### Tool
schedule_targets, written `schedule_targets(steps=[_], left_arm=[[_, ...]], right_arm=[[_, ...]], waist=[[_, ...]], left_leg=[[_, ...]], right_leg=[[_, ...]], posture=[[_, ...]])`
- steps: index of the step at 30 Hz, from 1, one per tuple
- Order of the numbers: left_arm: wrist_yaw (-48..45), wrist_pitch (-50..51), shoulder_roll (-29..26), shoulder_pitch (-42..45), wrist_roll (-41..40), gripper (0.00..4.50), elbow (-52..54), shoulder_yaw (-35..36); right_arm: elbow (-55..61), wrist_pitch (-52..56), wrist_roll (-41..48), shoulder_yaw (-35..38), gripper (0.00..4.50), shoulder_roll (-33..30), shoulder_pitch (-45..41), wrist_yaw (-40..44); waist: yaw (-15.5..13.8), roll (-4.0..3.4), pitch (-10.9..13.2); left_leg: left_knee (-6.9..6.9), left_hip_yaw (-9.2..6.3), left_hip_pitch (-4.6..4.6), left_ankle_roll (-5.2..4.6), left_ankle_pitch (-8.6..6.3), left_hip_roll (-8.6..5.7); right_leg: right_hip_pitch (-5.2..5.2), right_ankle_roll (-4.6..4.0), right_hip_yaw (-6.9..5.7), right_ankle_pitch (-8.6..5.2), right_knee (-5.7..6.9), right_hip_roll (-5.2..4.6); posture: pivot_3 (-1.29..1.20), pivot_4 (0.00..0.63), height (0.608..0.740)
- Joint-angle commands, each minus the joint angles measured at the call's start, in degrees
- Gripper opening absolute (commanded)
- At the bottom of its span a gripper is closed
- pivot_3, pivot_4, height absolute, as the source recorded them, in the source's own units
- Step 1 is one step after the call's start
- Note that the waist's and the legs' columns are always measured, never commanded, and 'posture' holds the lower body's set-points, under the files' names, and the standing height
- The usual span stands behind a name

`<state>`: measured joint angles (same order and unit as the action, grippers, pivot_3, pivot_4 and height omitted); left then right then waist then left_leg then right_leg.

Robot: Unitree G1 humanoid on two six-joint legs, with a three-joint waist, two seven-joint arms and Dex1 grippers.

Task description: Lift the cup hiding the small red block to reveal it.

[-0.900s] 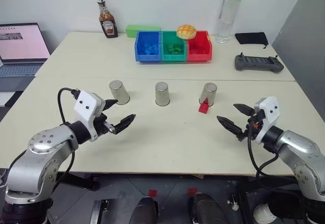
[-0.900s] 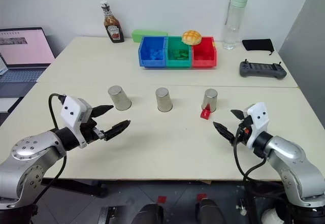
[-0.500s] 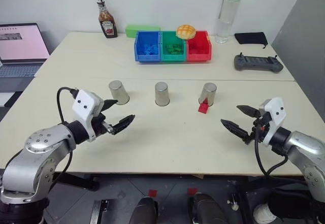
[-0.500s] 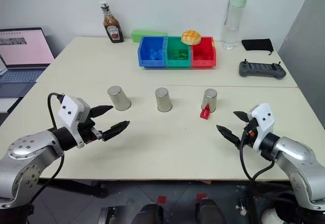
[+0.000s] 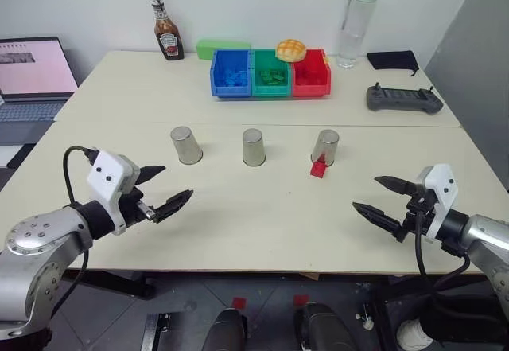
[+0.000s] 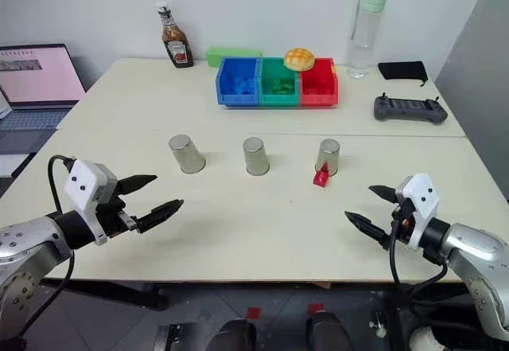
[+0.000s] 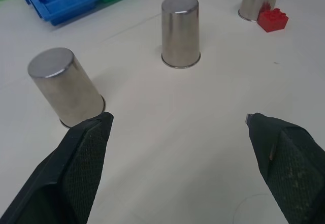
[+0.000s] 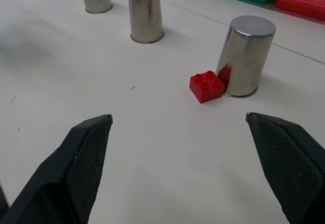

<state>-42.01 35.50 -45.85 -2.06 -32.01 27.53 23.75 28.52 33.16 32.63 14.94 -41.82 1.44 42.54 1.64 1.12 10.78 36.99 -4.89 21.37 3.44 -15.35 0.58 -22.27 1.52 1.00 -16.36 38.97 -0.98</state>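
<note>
Red block (image 8: 206, 86) is already out in the open, touching the foot of the right-hand cup (image 8: 245, 56), so I'd call the reveal done. Both grippers, left (image 5: 164, 189) and right (image 5: 387, 200), hover low with jaws wide, holding nothing. Pale tabletop (image 5: 262, 216), bins (image 5: 270, 73) and ketchup bottle (image 5: 167, 28) at the back

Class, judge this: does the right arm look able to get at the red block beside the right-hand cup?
Probably yes. The right gripper is open and the bare table lies between it and the red block, which sits exposed against the cup.
</note>
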Motion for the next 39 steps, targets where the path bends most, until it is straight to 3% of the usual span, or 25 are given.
schedule_targets(steps=[1,18,39], left_arm=[[-0.4,-1.1,0.3,-0.8,-1.7,4.5,2.5,2.7],[0.8,-0.2,0.3,-3.1,-3.0,4.5,2.9,5.0],[-0.1,0.3,-0.3,-1.2,-3.5,4.5,2.0,3.1]], right_arm=[[0.0,-1.4,-0.1,0.5,4.49,-0.4,-1.3,0.5],[-2.4,-2.0,-0.4,-1.8,4.49,-0.8,-3.1,2.7],[-0.5,-1.8,-1.0,-2.7,4.49,-1.1,-2.6,2.5]], waist=[[0.0,0.0,0.0],[0.0,0.0,0.0],[0.0,0.0,0.0]], left_leg=[[0.0,0.0,0.0,0.0,0.0,0.0],[-0.02,0.02,-0.01,0.0,0.0,0.03],[-0.02,0.01,0.0,0.0,0.0,0.03]], right_leg=[[0.0,0.0,0.0,0.0,0.0,0.0],[-0.01,0.0,0.01,0.0,-0.01,0.0],[-0.01,0.0,0.0,0.0,-0.01,0.0]], posture=[[0.0,0.15,0.74],[0.0,0.15,0.74],[0.0,0.15,0.74]])
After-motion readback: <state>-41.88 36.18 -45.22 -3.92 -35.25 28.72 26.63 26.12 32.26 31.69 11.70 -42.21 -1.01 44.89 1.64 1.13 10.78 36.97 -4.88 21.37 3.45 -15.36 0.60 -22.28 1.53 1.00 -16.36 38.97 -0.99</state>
